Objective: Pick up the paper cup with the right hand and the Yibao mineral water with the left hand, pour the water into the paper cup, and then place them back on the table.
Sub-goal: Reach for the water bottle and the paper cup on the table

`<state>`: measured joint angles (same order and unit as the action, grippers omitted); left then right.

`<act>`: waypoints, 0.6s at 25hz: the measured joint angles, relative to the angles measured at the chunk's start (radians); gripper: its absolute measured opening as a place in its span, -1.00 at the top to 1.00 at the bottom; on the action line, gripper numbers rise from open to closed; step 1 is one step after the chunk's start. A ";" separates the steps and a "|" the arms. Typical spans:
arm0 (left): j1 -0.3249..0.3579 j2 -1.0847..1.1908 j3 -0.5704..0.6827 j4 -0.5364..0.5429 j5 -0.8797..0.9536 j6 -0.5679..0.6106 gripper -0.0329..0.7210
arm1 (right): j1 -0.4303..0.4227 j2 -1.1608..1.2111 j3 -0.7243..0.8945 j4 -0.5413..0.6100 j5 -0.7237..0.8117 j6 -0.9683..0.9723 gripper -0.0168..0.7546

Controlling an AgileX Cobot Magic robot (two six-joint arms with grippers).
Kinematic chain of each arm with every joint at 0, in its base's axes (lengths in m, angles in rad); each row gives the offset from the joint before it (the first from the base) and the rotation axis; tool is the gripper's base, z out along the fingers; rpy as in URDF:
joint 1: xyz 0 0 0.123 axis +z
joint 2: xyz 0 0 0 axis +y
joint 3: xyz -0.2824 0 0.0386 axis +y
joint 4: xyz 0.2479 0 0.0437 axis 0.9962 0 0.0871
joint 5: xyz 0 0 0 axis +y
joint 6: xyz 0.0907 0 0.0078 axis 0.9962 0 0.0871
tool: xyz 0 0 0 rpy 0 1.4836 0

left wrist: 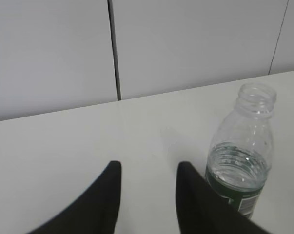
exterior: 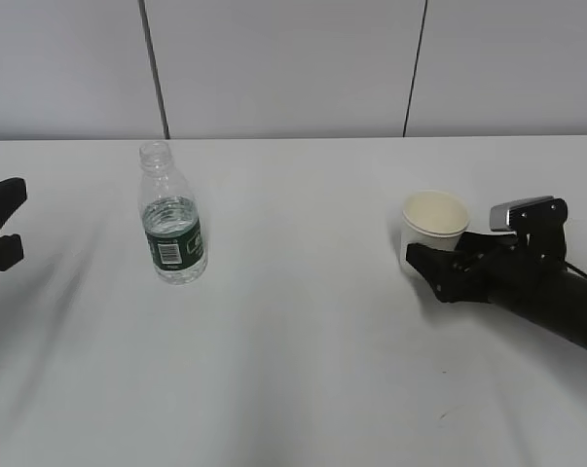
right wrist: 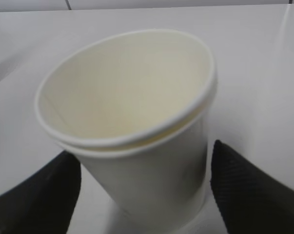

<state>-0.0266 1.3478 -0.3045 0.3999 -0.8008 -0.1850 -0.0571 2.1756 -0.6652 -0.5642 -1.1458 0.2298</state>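
- Right hand (exterior: 421,261): black gripper on a black tubular arm, entering the exterior view from the lower right and lying nearest that camera; a small grey-silver block sits on top. Its jaws stand wide apart on either side of the paper cup; in the right wrist view a dark textured finger (right wrist: 244,187) shows at each lower corner, with the cup wall between them. The left finger lies close against the wall; whether either one presses it cannot be told.
- Paper cup (exterior: 433,229): small cream-white tapered cup with a rolled rim, standing upright on the table at the right of the exterior view. Its interior is pale cream and looks empty. In the right wrist view a second rim line shows just under the top one.
- Yibao mineral water (exterior: 172,216): small clear plastic bottle, upright on the table, left of centre and well apart from the cup. Neck narrow, threaded and capless; water reaches roughly half its height. A dark green label with a white barcode patch wraps the lower body.
- Left hand (exterior: 1,226): black gripper at the far left edge of the exterior view, jaws partly open and holding nothing. In the left wrist view the bottle stands just right of the right-hand finger (left wrist: 195,200).
- Table (exterior: 303,370): plain white flat top below a pale panelled wall.
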 joint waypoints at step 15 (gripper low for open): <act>0.000 0.000 0.000 0.002 0.000 0.000 0.26 | 0.000 0.036 -0.099 -0.052 0.000 0.008 -0.72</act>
<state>-0.0266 1.3478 -0.3045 0.4022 -0.8008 -0.1850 -0.0571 2.2112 -0.7637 -0.6158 -1.1458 0.2378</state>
